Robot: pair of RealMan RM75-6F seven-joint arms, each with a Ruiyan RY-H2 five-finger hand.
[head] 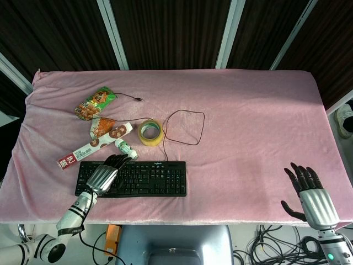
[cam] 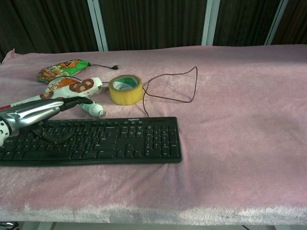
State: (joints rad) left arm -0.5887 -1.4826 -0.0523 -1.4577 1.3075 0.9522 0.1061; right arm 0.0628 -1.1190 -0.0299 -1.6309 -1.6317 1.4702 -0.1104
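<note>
— While my left hand (head: 106, 175) lies flat over the left end of the keyboard (head: 140, 179), fingers stretched out and gripping nothing, where is your right one?

— My right hand (head: 311, 196) hovers at the table's near right corner, fingers spread, holding nothing, well apart from everything.

— The keyboard sits square to the near edge of the pink cloth (head: 248, 127), I judge so its keys face me. Its cable (head: 185, 128) loops behind, beside the tape roll (head: 149, 132).

— Any writing?

— A Logitech mark on the keyboard's top edge; the snack packets (head: 95, 104) carry print I cannot read.
</note>
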